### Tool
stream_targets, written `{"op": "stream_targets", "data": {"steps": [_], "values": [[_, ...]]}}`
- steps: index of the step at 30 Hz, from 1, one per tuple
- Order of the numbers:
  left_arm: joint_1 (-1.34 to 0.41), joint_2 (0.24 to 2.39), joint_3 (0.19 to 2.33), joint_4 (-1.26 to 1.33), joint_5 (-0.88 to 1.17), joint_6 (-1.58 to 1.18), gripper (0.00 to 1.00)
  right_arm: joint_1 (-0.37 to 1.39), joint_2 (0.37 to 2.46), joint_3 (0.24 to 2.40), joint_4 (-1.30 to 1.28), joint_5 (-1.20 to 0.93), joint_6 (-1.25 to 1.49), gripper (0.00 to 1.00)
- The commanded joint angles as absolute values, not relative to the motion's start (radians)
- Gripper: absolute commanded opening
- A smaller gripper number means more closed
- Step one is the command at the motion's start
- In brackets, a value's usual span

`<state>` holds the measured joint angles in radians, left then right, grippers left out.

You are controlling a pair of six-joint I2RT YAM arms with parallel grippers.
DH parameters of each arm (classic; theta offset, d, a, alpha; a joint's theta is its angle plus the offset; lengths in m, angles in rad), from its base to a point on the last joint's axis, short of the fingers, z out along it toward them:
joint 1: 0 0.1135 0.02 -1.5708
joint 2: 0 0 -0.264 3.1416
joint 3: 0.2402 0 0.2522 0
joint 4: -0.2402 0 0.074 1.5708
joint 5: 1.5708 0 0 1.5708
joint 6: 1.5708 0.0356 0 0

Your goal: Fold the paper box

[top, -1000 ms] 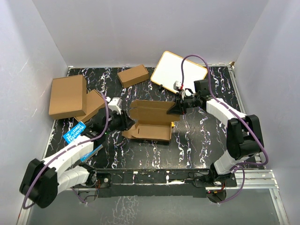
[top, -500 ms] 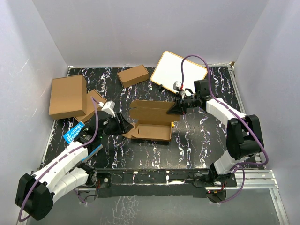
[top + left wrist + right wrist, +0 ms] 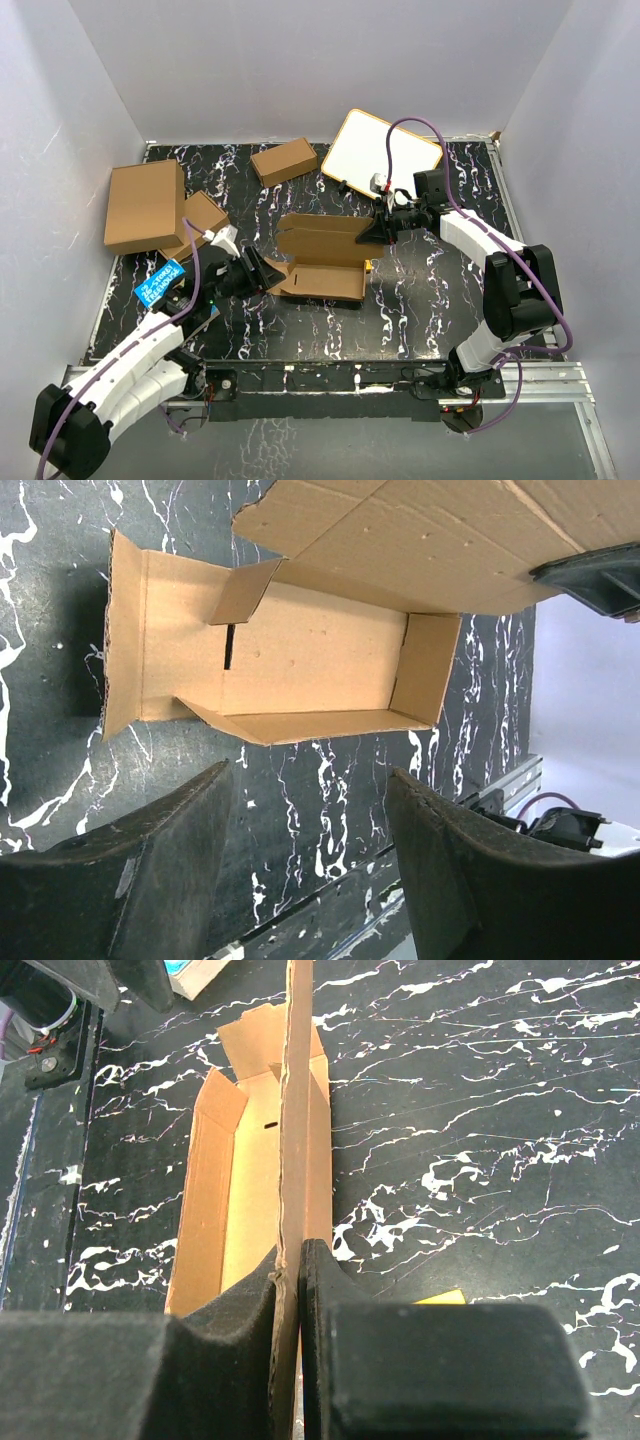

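The paper box [image 3: 325,280] lies mid-table as an open brown tray, its lid [image 3: 325,235] standing up along the far side. My right gripper [image 3: 378,232] is shut on the lid's right edge; in the right wrist view the cardboard sheet [image 3: 295,1110] runs edge-on between the pads of that gripper [image 3: 290,1255]. My left gripper [image 3: 262,272] hovers just left of the box, open and holding nothing. In the left wrist view the tray [image 3: 300,665] shows its end flap spread on the table, beyond my left gripper [image 3: 310,780].
A bigger brown carton [image 3: 145,205] overlaps a smaller brown box [image 3: 200,222] at the far left. Another small box [image 3: 284,161] and a white board [image 3: 385,150] lie at the back. A blue packet [image 3: 160,280] sits beside my left arm, a yellow scrap [image 3: 369,266] by the tray's right end.
My left gripper has opened and shifted toward the near side, beside the box's left end. The right gripper keeps its hold on the lid, unmoved.
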<state>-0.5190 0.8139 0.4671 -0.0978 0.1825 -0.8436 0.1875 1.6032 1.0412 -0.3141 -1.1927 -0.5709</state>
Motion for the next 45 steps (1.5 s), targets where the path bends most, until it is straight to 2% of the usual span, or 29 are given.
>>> {"op": "stream_targets", "data": {"steps": [1,8,14,42,45], "values": [[-0.516,0.773,0.456,-0.101,0.182,-0.900,0.61,0.182,1.565,1.051,-0.276,-1.231,-0.603,0.08],[-0.517,0.769,0.431,-0.084,0.201,-0.962,0.59,0.183,1.564,1.051,-0.276,-1.229,-0.605,0.08],[-0.517,0.800,0.423,-0.074,0.208,-0.985,0.53,0.183,1.564,1.051,-0.277,-1.230,-0.604,0.08],[-0.515,0.874,0.411,-0.038,0.244,-0.985,0.48,0.183,1.568,1.049,-0.278,-1.229,-0.610,0.08],[-0.517,0.887,0.411,-0.030,0.246,-0.985,0.43,0.183,1.568,1.049,-0.278,-1.228,-0.610,0.08]]}}
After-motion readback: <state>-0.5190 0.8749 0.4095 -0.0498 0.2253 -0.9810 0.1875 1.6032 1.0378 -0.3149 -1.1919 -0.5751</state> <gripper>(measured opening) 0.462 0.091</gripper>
